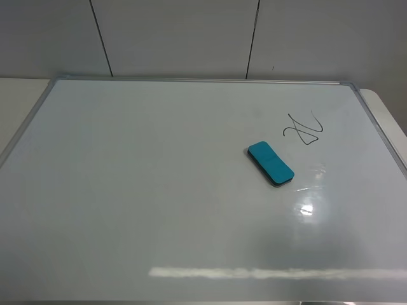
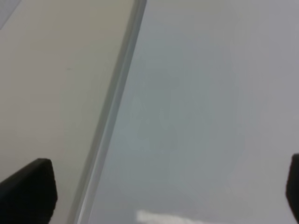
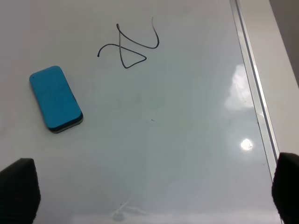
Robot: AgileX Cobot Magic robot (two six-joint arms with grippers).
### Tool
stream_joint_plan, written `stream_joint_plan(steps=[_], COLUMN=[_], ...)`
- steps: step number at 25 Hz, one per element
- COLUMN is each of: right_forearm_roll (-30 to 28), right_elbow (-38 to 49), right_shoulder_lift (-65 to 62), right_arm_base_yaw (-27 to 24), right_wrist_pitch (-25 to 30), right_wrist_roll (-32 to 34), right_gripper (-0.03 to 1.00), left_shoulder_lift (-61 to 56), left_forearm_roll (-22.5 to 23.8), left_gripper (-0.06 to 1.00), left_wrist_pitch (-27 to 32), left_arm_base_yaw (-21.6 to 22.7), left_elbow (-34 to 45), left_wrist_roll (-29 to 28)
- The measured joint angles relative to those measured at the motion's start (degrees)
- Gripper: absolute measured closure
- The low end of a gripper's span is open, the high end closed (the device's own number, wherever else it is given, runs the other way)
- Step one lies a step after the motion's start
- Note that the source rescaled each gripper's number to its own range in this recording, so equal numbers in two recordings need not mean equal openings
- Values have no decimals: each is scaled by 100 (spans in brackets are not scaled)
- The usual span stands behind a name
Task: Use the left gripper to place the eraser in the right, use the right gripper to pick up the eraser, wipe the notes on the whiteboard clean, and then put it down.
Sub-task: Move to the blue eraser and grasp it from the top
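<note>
The eraser [image 1: 270,163], only one, lies on the whiteboard [image 1: 127,190] near one scribble [image 1: 303,129]. The left tool [image 2: 161,193] and the right tool [image 3: 153,191] show only cut-off tips, wide apart, empty.

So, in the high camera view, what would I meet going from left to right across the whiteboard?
Left silver-grey metal frame of the glossy white whiteboard, then the small teal block eraser, then the black marker notes, then the frame's right side.
</note>
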Motion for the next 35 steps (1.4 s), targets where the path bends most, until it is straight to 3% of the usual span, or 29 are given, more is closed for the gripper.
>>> stream_joint_plan(steps=[24,27,30,35], right_forearm_roll=[-130,-84,33,310], right_elbow=[-17,-286,-607,-1149], right_shoulder_lift=[20,549,1584,3366], right_arm_base_yaw=[0,0,0,0], right_wrist_pitch=[35,342,506,-39], right_wrist_roll=[150,11,-540,-1338], right_gripper=[-3,-3,-3,-3], left_shoulder_lift=[0,0,0,0], left_forearm_roll=[-7,-9,-9,-13], left_gripper=[-6,-6,-6,-6], left_wrist_pitch=[0,0,0,0], left_arm_base_yaw=[0,0,0,0], left_elbow=[0,0,0,0], left_wrist_roll=[0,0,0,0])
